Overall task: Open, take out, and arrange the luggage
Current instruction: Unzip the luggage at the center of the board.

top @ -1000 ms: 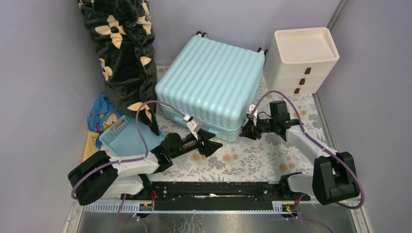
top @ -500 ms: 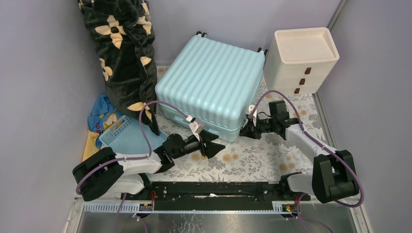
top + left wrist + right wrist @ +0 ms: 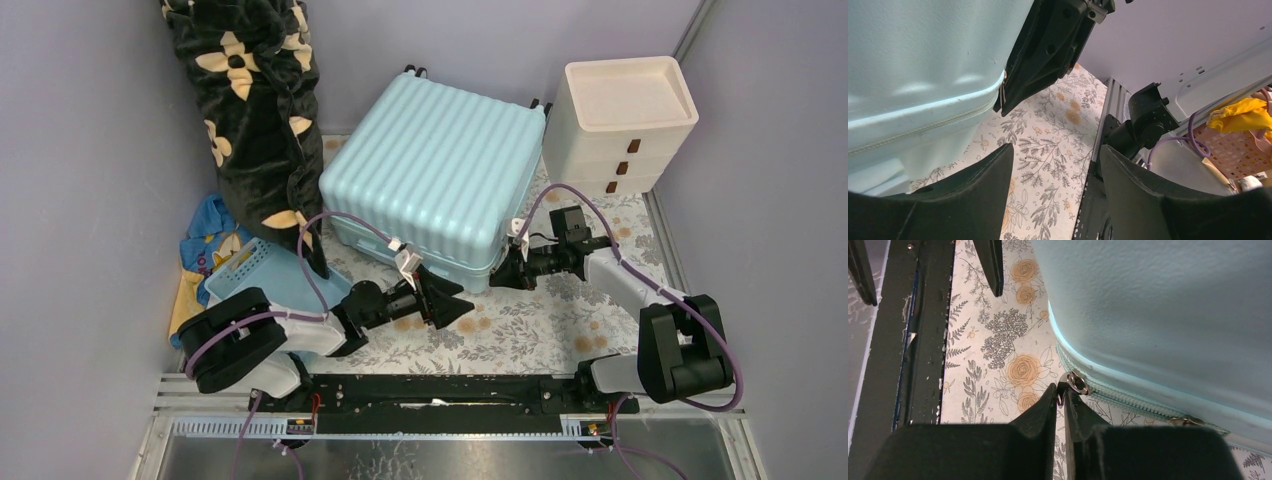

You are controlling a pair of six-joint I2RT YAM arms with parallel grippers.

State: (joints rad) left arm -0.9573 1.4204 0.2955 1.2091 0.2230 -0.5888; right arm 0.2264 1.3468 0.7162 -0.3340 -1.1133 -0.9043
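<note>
The pale aqua ribbed luggage (image 3: 435, 170) lies flat and closed on the floral mat. My right gripper (image 3: 503, 275) is at its near right corner, shut on the silver zipper pull (image 3: 1073, 384), which shows pinched between the fingertips in the right wrist view. The zipper track (image 3: 1128, 397) runs right from it. My left gripper (image 3: 452, 303) is open and empty, low over the mat just in front of the luggage's near edge (image 3: 923, 125). In the left wrist view the right gripper's black body (image 3: 1048, 50) shows against the luggage.
A cream drawer unit (image 3: 625, 125) stands at the back right. A black floral blanket roll (image 3: 255, 110) stands at the back left. A small blue basket (image 3: 265, 280) and a coloured cloth (image 3: 205, 245) lie at the left. The black base rail (image 3: 440, 395) runs along the near edge.
My left gripper has moved right and slightly nearer, along the front of the luggage. My right gripper has stayed nearly in place at the corner and closed on the zipper pull.
</note>
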